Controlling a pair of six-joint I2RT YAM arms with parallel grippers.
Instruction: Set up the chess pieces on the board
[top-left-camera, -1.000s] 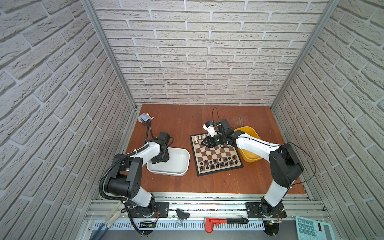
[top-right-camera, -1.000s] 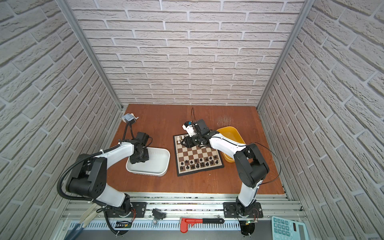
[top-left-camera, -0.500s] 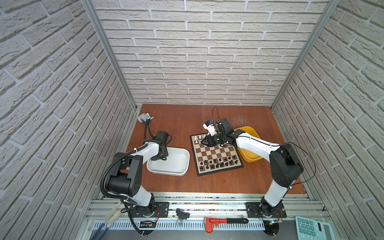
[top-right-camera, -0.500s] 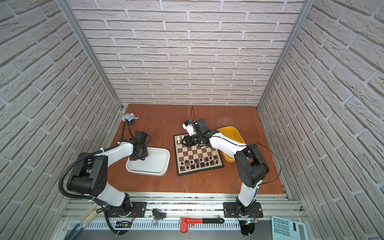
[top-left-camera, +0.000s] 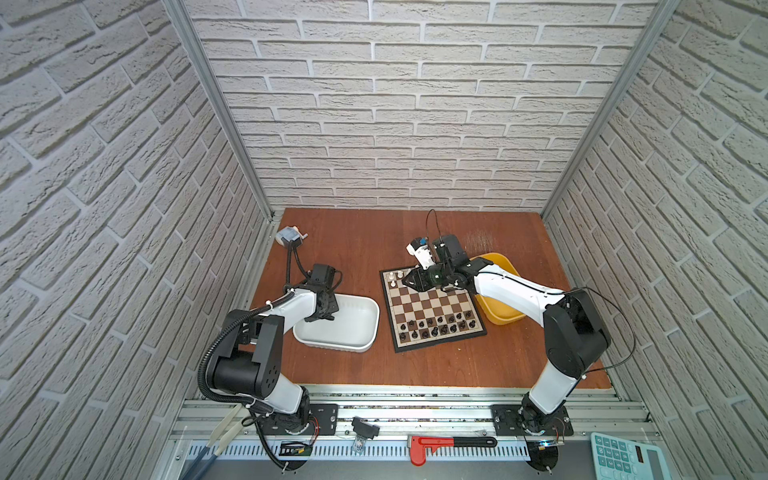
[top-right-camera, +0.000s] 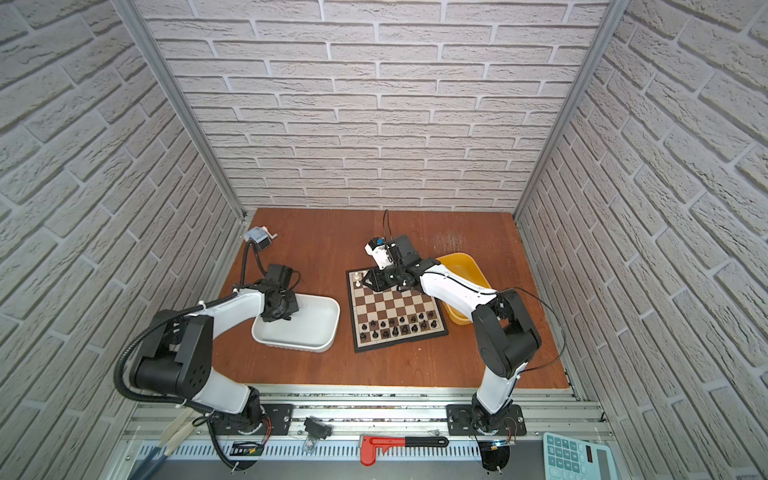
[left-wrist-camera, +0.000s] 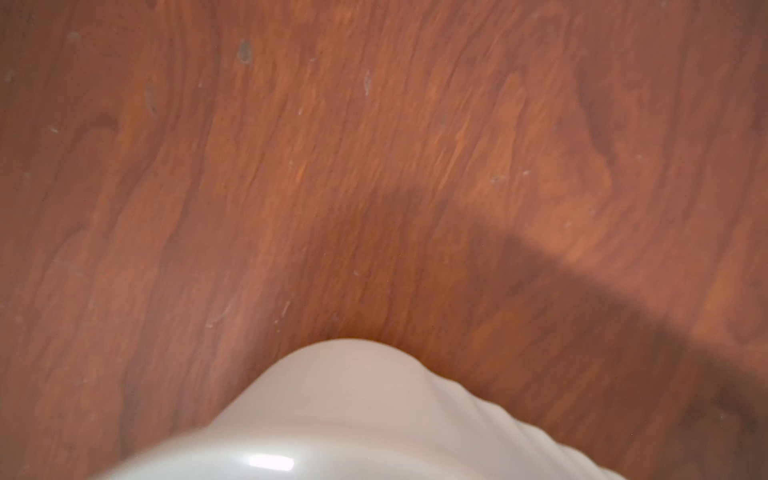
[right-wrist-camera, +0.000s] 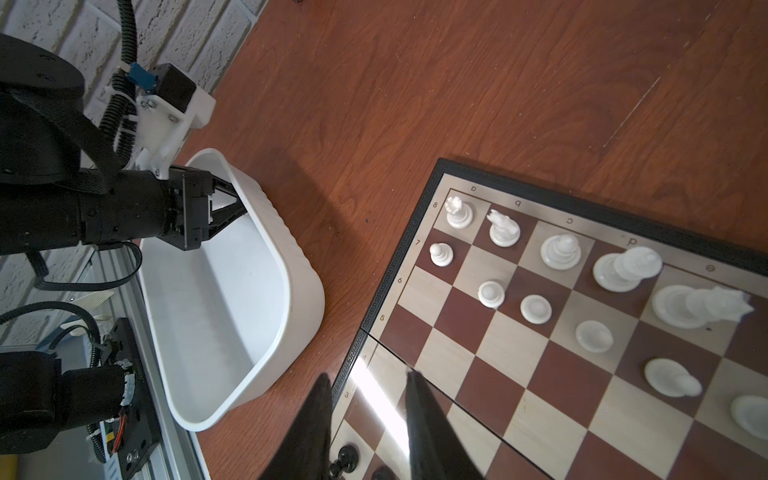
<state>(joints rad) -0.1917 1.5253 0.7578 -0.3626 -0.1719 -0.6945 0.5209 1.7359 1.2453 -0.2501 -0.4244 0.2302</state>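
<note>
well, on the wooden table the board looks close to finished: we see black pieces in two rows along its near edge and white pieces ranged along the far one, though the right arm hides part of that side, so we cannot count what is left. the white tub beside the board shows a bare floor, and the yellow tub at the opposite edge looks empty where we can see in. the left gripper sits pressed together at the white tub's rim; whether it pinches anything we cannot tell. the right gripper hovers slightly spread and empty above the board's side margin.
</note>
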